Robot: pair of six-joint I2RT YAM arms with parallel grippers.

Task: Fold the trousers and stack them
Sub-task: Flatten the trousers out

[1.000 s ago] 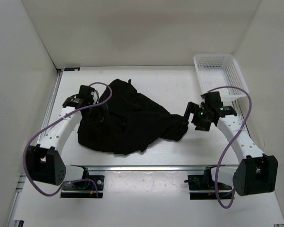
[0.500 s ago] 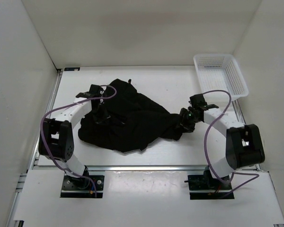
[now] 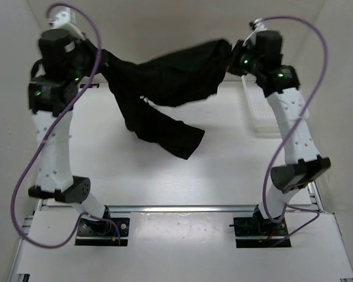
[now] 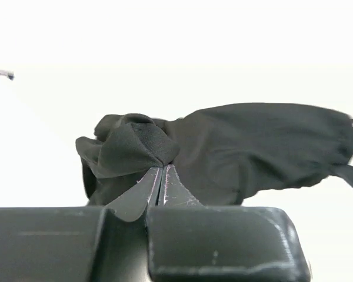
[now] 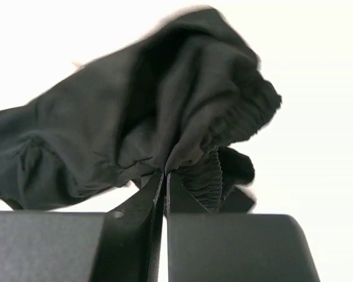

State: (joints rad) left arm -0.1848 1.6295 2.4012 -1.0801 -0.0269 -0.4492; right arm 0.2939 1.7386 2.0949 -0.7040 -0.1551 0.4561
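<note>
Since half a second earlier you raised both arms high off the table (image 3: pixel 223 170), and the trousers (image 3: pixel 165 88) that had lain crumpled on it hung stretched in the air between the left gripper (image 4: pixel 160 176) and the right gripper (image 5: pixel 165 176), one loose end drooping below them. The white mesh basket (image 3: pixel 260 114) sat beneath the right gripper. Each gripper had its fingers pressed together on black fabric, the left pinching a bunched fold, the right a gathered elastic edge.
</note>
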